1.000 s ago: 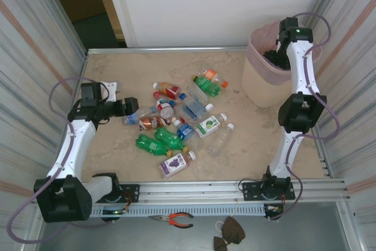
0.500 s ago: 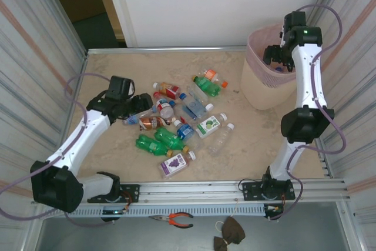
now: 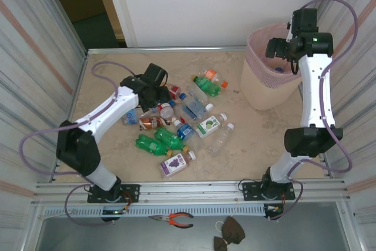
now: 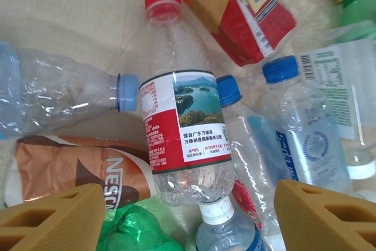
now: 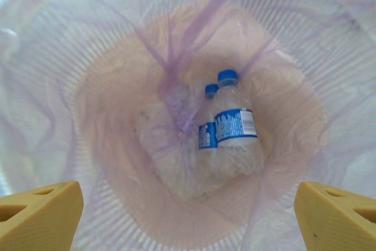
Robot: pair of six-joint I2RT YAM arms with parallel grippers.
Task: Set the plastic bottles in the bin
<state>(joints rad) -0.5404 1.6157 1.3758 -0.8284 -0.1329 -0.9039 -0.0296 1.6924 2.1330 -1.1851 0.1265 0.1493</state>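
Left fingers swung above the red-capped bottle, wide astride it (right fingers wide).

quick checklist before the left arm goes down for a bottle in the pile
1. Left gripper open and empty: ok, fingers wide apart.
2. Target lined up: ok, the red-capped bottle lies centred between the fingers.
3. Target free of neighbours: not ok, the brown Nescafe bottle and a clear blue-capped bottle crowd its sides.
4. Height above the target: ok, the fingers are still clear above it.
5. Right gripper clear of the pile: ok, open over the bin.
6. Room in the bin: ok, two blue-labelled bottles lie at the bottom.
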